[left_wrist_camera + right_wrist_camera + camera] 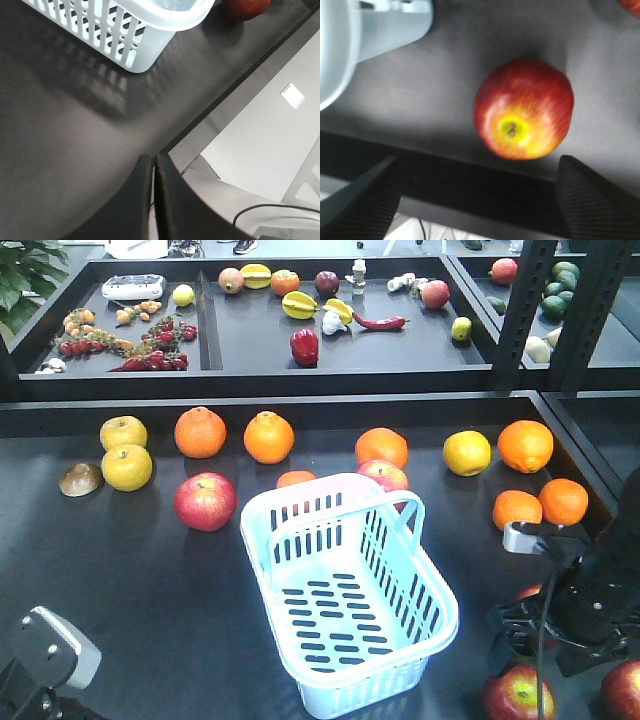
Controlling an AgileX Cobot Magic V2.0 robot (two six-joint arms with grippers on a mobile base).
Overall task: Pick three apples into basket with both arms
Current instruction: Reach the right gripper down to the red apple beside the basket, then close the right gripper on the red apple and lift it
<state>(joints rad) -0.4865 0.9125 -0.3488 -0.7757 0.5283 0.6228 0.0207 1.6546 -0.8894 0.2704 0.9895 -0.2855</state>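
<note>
the pale blue-white slotted plastic basket [300, 515] is sitting near the middle of the dark bench [120, 620]. the right gripper [479, 162] is hanging over the bench's near edge, to the right of the basket, with its jaws spread wide and nothing between them. a dark red apple with a yellow patch round its stem [524, 109] is lying stem-up on the bench just beyond the fingertips, touching neither finger. in the front view, the black right arm [600, 590] is covering part of another red apple [530, 592] behind it.

the left gripper [152, 170] is resting on the bench at the near edge, left of the basket, with its fingers pressed together on nothing. the basket's near corner is showing just ahead of it.

a second dark red apple [205, 501] is resting in the open, just left of the basket. a third red apple [385, 475] is sitting tight behind the basket's far rim, partly screened by the basket handle [405, 512]. a small orange fruit [295, 479] is crowding the same rim beside it. more orange citrus fruits [200, 432] and yellow round fruits [127, 467] are lying in a row farther behind the basket.
</note>
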